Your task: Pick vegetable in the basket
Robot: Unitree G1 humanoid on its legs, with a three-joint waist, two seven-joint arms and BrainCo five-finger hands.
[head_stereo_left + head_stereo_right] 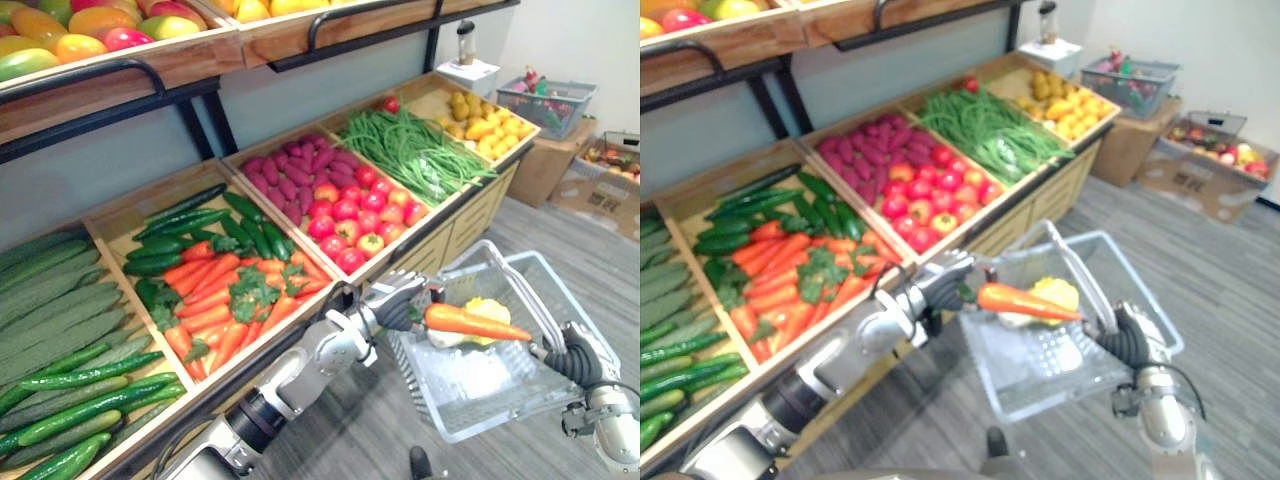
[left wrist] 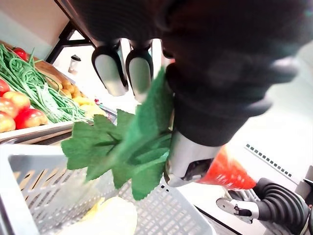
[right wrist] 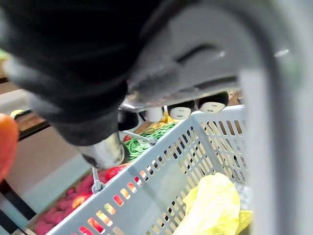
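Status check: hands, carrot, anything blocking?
Left hand shut on carrot, over basket. Right hand shut on handle. Yellow vegetable already inside; nothing blocking.

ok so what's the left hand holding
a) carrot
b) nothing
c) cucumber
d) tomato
A: the left hand is curled round the leafy end of an orange carrot, over the basket that the right hand holds by its handle.

Head eyes look down; wrist views close; all share basket [image 1: 480,385].
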